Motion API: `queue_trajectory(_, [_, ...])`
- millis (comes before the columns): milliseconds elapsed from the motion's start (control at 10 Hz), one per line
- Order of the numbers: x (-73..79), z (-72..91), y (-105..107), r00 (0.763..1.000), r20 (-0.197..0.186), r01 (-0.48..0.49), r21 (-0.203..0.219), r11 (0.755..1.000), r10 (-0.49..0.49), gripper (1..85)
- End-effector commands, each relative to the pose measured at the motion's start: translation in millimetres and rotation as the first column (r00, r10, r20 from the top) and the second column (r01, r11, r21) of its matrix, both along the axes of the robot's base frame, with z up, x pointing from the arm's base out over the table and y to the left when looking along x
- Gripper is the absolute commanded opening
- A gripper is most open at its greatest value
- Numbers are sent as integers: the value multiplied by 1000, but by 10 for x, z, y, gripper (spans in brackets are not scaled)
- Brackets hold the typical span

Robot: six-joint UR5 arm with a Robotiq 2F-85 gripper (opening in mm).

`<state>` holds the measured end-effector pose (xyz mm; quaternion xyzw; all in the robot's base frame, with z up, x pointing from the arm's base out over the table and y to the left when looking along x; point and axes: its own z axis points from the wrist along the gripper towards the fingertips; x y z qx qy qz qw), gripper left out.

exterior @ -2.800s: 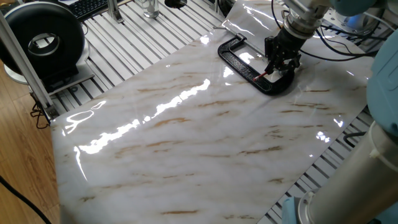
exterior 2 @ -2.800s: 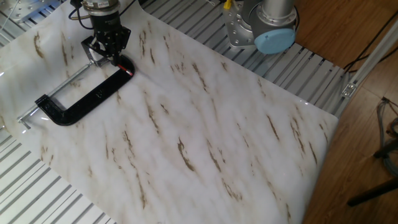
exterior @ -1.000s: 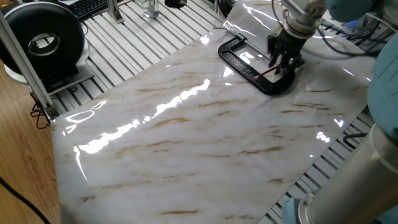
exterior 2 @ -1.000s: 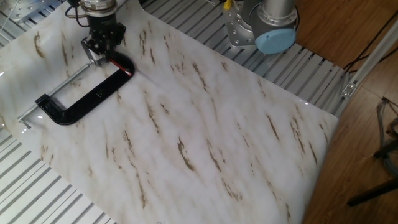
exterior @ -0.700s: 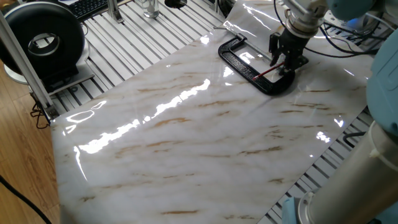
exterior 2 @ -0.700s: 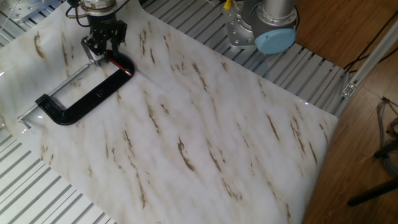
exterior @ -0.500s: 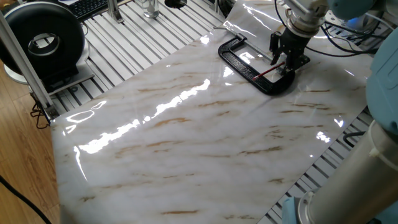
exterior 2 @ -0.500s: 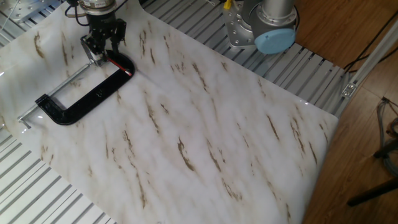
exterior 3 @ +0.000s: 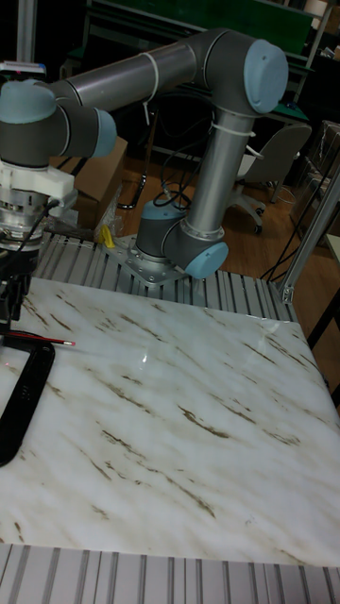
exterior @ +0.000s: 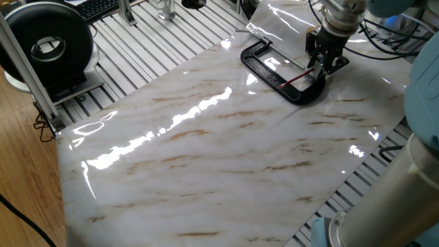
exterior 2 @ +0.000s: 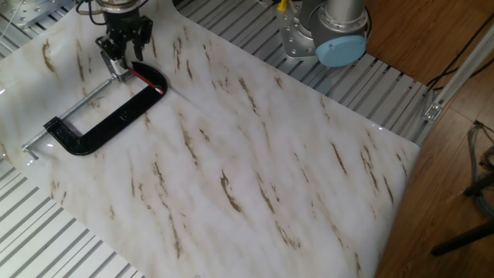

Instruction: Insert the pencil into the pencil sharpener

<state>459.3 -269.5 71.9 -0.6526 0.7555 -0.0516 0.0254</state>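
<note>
The thin red pencil (exterior: pixel 295 80) lies flat across the curved end of the black C-clamp (exterior: pixel 274 71); it shows too as the pencil (exterior 2: pixel 147 78) and the pencil (exterior 3: pixel 40 338). My gripper (exterior: pixel 324 60) hangs just beyond the pencil's far end, not touching it, fingers apart with nothing between them. In the other fixed view the gripper (exterior 2: pixel 122 45) hovers over the clamp's mouth, where a small grey piece (exterior 2: pixel 117 68), apparently the pencil sharpener, sits partly hidden under the fingers. The tall view catches the gripper (exterior 3: pixel 11 294) at the left edge.
The clamp (exterior 2: pixel 100 123) lies on the marble-patterned sheet (exterior: pixel 206 151) with its screw rod pointing to the sheet's edge. The arm's base (exterior 2: pixel 320 35) stands on the slatted table. A black round device (exterior: pixel 44 44) and black cables (exterior: pixel 384 48) sit off the sheet.
The gripper has lifted and drawn back from the pencil toward the sheet's far edge. The pencil stays lying on the clamp.
</note>
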Motion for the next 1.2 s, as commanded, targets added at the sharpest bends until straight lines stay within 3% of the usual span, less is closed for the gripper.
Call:
queue_trajectory(0, [-21, 206, -9, 995, -12, 95, -32, 995, -95, 400])
queue_trajectory(200, [-26, 456, 165, 979, -25, 202, -64, 977, -204, 350])
queue_trajectory(300, [-83, 578, 303, 947, -39, 315, -70, 947, -318, 263])
queue_trajectory(400, [-131, 689, 475, 883, -46, 464, -68, 883, -467, 83])
queue_trajectory(500, [-173, 758, 652, 797, -52, 600, -61, 798, -602, 10])
queue_trajectory(600, [-225, 789, 925, 690, -97, 718, -40, 695, -717, 10])
queue_trajectory(700, [-177, 785, 1145, 583, -127, 807, -21, 590, -803, 10])
queue_trajectory(800, [-35, 740, 1321, 468, -145, 881, -2, 473, -872, 10])
queue_trajectory(1000, [346, 590, 1288, 355, -108, 935, 40, 352, -929, 10])
queue_trajectory(1100, [406, 590, 1272, 343, -95, 939, 60, 339, -935, 10])
